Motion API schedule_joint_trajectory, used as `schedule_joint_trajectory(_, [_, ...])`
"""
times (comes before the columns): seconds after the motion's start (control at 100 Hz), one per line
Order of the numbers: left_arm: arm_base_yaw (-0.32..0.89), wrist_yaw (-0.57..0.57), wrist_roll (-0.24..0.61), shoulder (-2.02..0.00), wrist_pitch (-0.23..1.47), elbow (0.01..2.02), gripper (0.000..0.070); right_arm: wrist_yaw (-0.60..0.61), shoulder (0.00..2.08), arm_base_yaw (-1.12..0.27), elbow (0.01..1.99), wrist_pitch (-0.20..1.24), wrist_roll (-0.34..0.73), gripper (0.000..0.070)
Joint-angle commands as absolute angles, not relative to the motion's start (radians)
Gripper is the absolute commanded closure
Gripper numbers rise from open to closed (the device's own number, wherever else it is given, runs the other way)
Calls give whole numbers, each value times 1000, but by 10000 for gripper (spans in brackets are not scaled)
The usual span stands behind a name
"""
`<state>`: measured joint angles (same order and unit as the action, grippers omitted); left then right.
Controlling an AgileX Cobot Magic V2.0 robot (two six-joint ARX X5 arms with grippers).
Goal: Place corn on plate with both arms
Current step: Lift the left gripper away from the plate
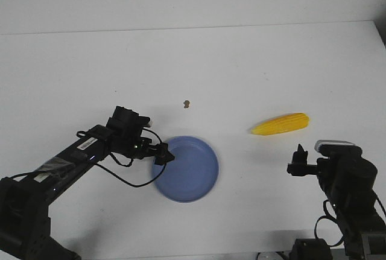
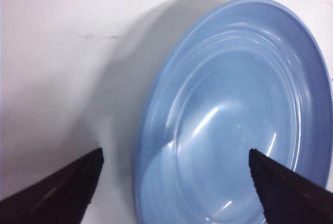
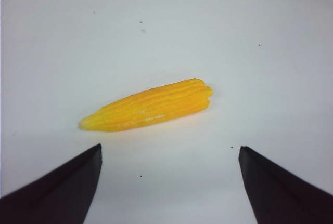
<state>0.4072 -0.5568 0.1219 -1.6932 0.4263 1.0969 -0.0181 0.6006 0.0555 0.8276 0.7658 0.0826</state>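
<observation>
A: Start close in. What is each arm doing?

B: The right gripper [image 1: 299, 162] sits nearest us, jaws spread wide and holding nothing; in its wrist view the two dark fingers [image 3: 57, 193] frame bare table short of the corn [image 3: 148, 105]. The left gripper [image 1: 163, 155] is at the far-left rim of the plate [image 1: 202, 178], fingers apart as well, one over the table and one over the plate's bowl.

A: And the corn itself?

B: It lies flat on the white table [image 1: 241, 67], beyond the right gripper and well apart from the plate, to the plate's right. Pointed tip towards the plate, blunt end away.

A: How would it handle?

B: My guess is light and stiff, probably a moulded toy given the even gloss. The ridged kernel rows should give the pads some bite, but it is round and could roll. I'd close across the thick middle, not the taper, where it would likely squirt out.

A: Anything unclear?

B: In the front view both grippers are small and dark, so only the wrist views show the gap. The plate's lower edge is cut off in the left wrist view. Farther back there's a small brown speck [image 1: 187, 104] I can't identify
</observation>
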Motion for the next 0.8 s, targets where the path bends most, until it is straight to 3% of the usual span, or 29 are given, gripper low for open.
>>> schedule_joint_trajectory(0.0, [405, -521, 116, -1726, 444, 1093, 21, -15, 603, 59, 844, 756, 90, 146])
schedule_joint_trajectory(0.38, [353, -496, 82, -1614, 443, 1093, 0, -15, 603, 59, 844, 756, 131, 146])
schedule_joint_trajectory(0.68, [234, -142, 37, -1343, 480, 1093, 0, -16, 604, 59, 844, 756, 196, 140])
schedule_joint_trajectory(0.79, [197, -51, 22, -1257, 510, 1093, 0, -29, 616, 59, 844, 752, 239, 11])
